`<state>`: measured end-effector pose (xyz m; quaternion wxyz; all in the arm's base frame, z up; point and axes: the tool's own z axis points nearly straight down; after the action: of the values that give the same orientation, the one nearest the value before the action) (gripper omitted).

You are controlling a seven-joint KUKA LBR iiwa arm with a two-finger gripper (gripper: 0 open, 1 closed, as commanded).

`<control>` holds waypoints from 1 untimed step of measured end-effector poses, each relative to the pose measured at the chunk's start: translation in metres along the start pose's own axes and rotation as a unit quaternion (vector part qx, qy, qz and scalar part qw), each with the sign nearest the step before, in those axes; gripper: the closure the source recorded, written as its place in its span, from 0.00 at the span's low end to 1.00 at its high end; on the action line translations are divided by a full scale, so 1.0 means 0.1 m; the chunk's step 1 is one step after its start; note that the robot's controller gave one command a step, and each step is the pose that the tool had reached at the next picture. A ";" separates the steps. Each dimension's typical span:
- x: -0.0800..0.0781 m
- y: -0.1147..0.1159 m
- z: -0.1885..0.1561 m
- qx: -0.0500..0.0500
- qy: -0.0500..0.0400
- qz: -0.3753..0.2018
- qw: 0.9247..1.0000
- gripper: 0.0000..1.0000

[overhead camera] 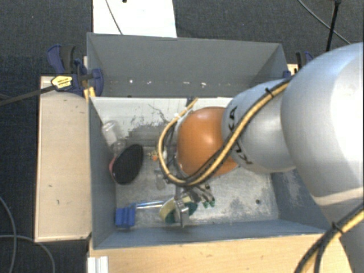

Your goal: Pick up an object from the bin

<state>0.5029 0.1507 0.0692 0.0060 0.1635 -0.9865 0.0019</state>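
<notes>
Cream object (pixel 166 212) just beside the jaws

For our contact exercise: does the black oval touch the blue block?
Apart. The camera view shows bare bin floor between the black oval and the blue block.

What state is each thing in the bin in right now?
gripper: down at the bin floor, near wall.
cream-and-green thing: lying at the gripper, hold unclear.
black oval thing: lying flat, left side, free.
clear container: resting by left wall.
blue block: lying in near-left corner.
</notes>
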 end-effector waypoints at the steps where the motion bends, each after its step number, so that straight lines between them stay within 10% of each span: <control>1: 0.22 0.11 -0.32 -0.002 -0.005 0.060 0.998 0.00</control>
<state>0.4786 0.1541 0.1010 0.0010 0.1044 -0.9945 -0.0002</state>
